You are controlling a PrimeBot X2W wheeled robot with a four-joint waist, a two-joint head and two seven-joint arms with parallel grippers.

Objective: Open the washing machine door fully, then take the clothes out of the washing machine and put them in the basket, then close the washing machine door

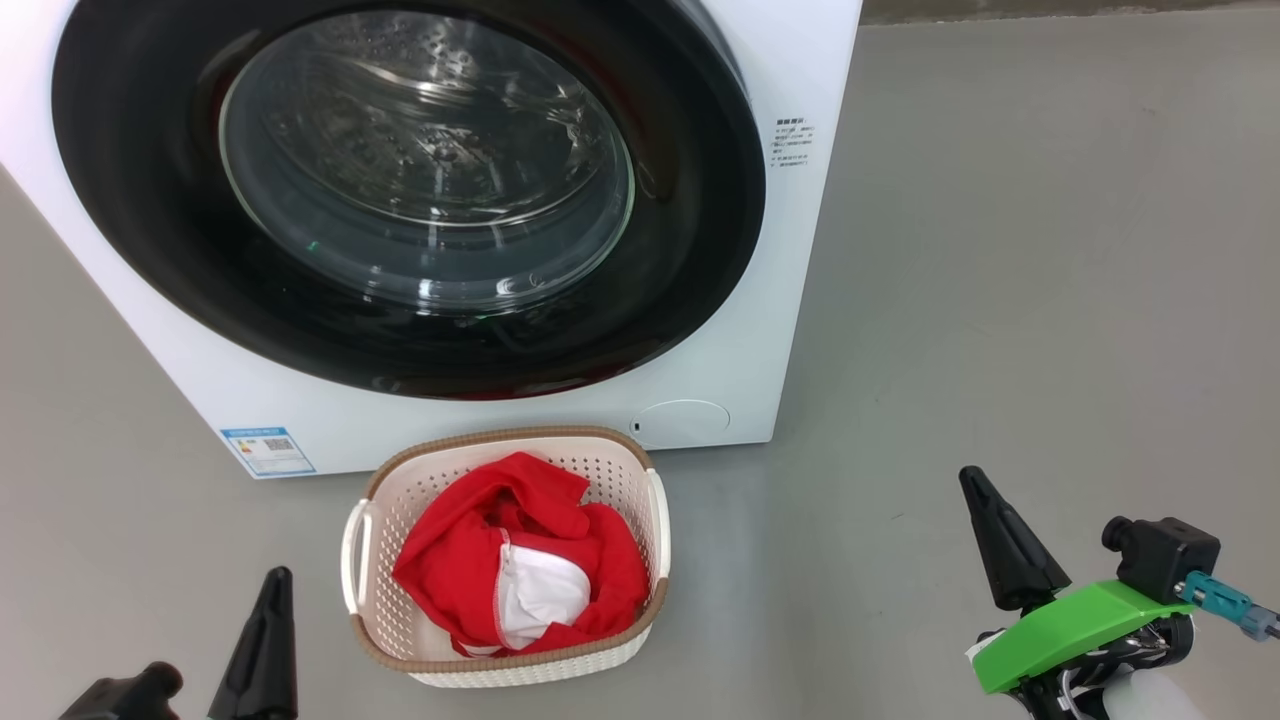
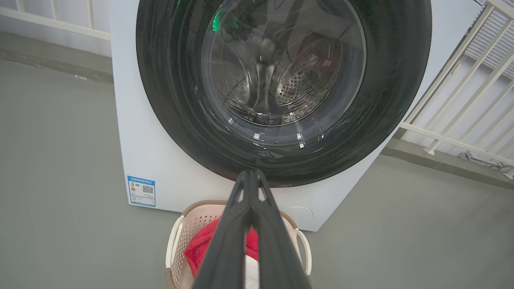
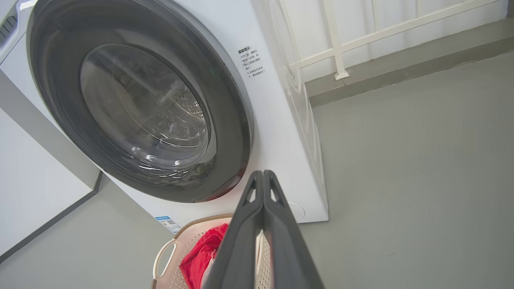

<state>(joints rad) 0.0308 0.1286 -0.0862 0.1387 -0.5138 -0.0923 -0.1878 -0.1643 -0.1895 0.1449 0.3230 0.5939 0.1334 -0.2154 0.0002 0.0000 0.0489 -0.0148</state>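
Note:
The white washing machine (image 1: 500, 430) stands ahead with its black-rimmed round door (image 1: 690, 230) lying flush against the front, the steel drum showing through the glass. On the floor in front sits the cream basket (image 1: 400, 500) holding the red clothes (image 1: 460, 560), white lining showing. My left gripper (image 1: 275, 580) hangs at the lower left, left of the basket, shut and empty. Lower right, my right gripper (image 1: 975, 480) is shut on nothing, well right of the basket. The left wrist view has the shut gripper (image 2: 251, 172) over the basket (image 2: 176, 241). The right wrist view has its gripper (image 3: 263, 173) shut.
Grey floor (image 1: 1050, 300) spreads open to the right of the machine. A white railing (image 2: 461, 100) runs behind and beside the machine (image 2: 152, 160). A white wall panel (image 3: 32, 180) stands near the machine's (image 3: 277, 132) far side in the right wrist view.

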